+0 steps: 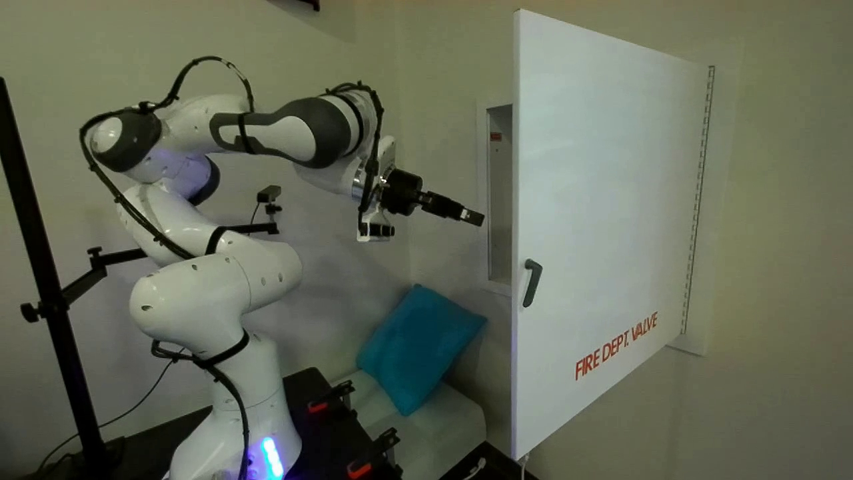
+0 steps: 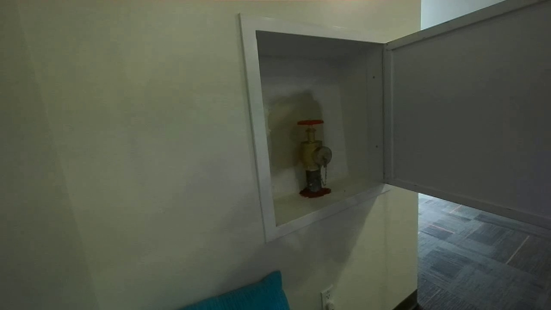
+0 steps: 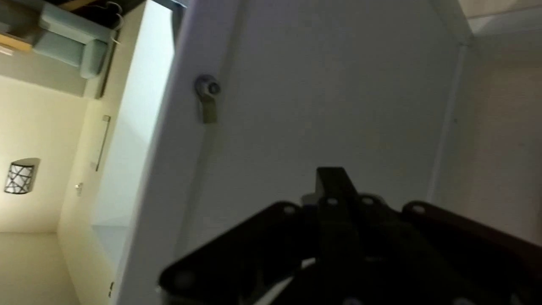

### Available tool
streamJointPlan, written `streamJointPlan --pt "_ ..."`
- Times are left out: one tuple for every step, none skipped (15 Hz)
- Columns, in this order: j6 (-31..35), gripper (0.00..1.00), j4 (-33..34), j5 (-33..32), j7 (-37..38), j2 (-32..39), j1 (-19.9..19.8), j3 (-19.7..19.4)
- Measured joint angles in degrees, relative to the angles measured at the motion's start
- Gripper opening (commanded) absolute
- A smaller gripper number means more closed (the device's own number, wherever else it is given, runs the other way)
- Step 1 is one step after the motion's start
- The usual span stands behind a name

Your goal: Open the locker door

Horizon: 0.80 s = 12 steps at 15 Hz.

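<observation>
The white locker door (image 1: 613, 187) stands swung wide out from the wall, hinged at its far edge. Its outer face shows red "FIRE DEPT. VALVE" lettering and a dark handle (image 1: 532, 283) near the free edge. Its grey inner face shows in an exterior view (image 2: 469, 112) and in the wrist view (image 3: 330, 106), where a small latch (image 3: 207, 97) sits by the free edge. My gripper (image 1: 474, 217) is shut and empty, on the inner side of the door. It looks apart from the panel. It also shows in the wrist view (image 3: 332, 180).
The open wall recess (image 2: 275, 211) holds a brass valve (image 2: 311, 155) with a red wheel. A blue pillow (image 1: 423, 350) leans on a pale seat (image 1: 440, 427) below. A black camera stand (image 1: 50, 287) is behind the arm. A wall outlet (image 2: 326, 296) sits under the recess.
</observation>
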Motion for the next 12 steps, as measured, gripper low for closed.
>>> streamJointPlan --pt "0.00 0.00 0.07 0.04 0.00 0.48 3.16 -1.76" --pt "0.00 0.00 0.07 0.01 0.00 1.16 6.55 -3.74" --pt "0.01 0.00 0.06 -0.12 0.00 1.98 9.99 -5.81" --pt "0.00 0.00 0.03 -0.30 0.00 2.96 13.45 -8.00" --pt "0.00 0.00 0.00 -0.52 -0.02 4.00 16.94 -10.31" --pt "0.00 0.00 -0.03 -0.77 -0.03 5.09 20.56 -12.81" --pt "0.00 0.00 -0.06 -1.05 -0.04 6.20 24.12 -15.30" --pt "0.00 0.00 -0.09 -1.40 -0.04 7.37 27.91 -17.97" --pt "0.00 0.00 -0.11 -1.69 -0.04 8.55 31.57 -20.51" --pt "0.00 0.00 -0.14 -1.88 -0.05 9.81 35.23 -23.02" --pt "0.00 0.00 -0.16 -2.05 -0.06 11.10 38.89 -25.45" --pt "-0.01 0.00 -0.16 -2.16 -0.07 12.48 42.67 -27.91"
